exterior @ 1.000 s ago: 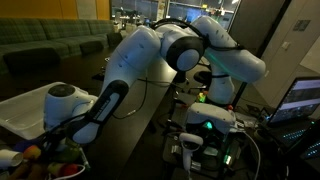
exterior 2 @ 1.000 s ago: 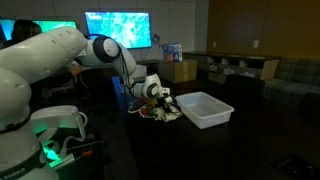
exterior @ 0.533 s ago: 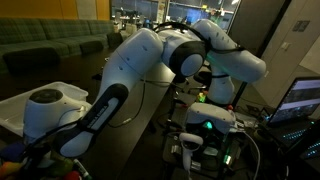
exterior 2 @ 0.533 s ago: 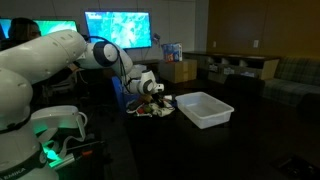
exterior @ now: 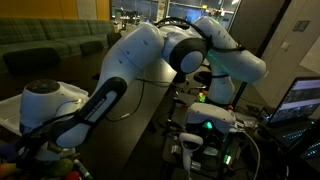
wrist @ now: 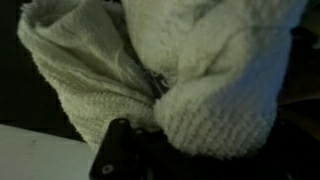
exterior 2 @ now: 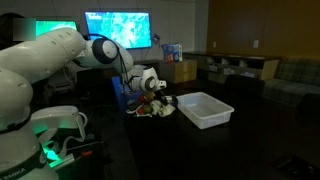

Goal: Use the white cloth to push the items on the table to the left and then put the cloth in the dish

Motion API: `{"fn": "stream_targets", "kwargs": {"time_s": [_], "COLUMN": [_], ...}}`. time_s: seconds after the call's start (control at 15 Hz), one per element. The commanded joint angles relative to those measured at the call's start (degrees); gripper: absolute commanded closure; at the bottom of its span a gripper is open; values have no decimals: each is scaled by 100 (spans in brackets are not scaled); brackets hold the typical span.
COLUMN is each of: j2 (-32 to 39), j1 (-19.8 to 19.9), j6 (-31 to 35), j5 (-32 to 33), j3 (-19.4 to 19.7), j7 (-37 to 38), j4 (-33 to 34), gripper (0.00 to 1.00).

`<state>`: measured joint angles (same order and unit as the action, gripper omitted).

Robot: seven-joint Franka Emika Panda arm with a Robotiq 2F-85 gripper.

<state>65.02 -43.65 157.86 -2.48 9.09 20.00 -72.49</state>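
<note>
We're seeing the claw (exterior 2: 157, 98) clamping down on the white cloth (wrist: 200, 70), which is filling the wrist view. It's hanging low over the items (exterior 2: 148, 111) on the table (exterior 2: 230, 150), just beside the dish (exterior 2: 201, 118).

This looks like a robotics lab set in an office lounge. A big wall screen (exterior 2: 118, 28) glows, a green sofa (exterior: 50, 42) lines the wall (cardboard boxes (exterior 2: 182, 70) sit further back), and a laptop (exterior: 302, 98) stands open.

No text, label, brand, number or sign can be read in any of the views, apart from "EMIKA" on the arm.
</note>
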Motion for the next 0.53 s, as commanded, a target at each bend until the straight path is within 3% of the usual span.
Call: {"fn": "stream_targets", "kwargs": {"time_s": [0.0,0.2,0.47], "j2": [-699,-1065,-1516], "j1": [-129,-317,-502], "j6": [255,481,739], "j5": [178,184,749], "j3": [465,969,1508], "j7": [8,105,618], "j4": [-1127,-2007,-3089], "gripper": [100,100,100]}}
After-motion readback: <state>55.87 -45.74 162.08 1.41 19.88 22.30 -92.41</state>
